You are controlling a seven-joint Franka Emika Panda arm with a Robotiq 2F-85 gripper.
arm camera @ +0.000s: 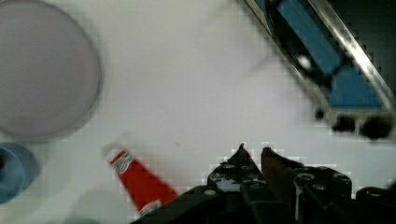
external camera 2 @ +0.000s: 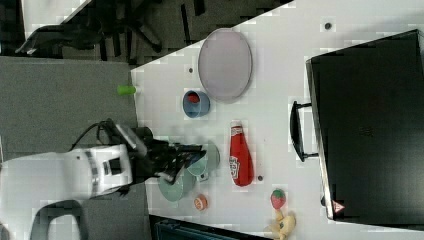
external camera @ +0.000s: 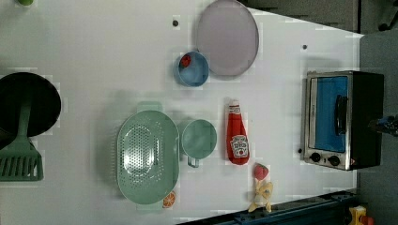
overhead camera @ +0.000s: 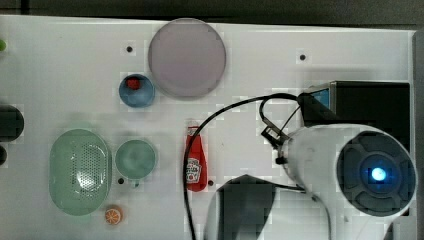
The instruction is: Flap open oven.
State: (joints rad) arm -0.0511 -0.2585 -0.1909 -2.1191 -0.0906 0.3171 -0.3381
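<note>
**Tabletop stock, oven door shut**

Nearest, wrist view: gripper [arm camera: 252, 151], fingertips a narrow gap apart, nothing between them, hanging above bare white table [arm camera: 196, 93]. Just beyond: red ketchup bottle [arm camera: 140, 182] lying flat. Past that: grey plate [arm camera: 42, 70] and blue bowl [arm camera: 14, 170] at one edge; oven [arm camera: 327, 70] at the opposite corner, blue glass door closed, bar handle across it, 2 black knobs beside it.

Left view, front edge to back: toy strawberry [external camera: 261, 171] and yellow toy [external camera: 262, 194]; orange slice [external camera: 169, 198] against green colander [external camera: 148, 157]; green cup [external camera: 199, 138] between colander and ketchup bottle [external camera: 237, 133]; oven [external camera: 345, 119] at the left view's right; blue bowl [external camera: 192, 69] touching grey plate [external camera: 227, 37]. At the left view's left: black pan [external camera: 40, 101], green spatula [external camera: 19, 154].
</note>
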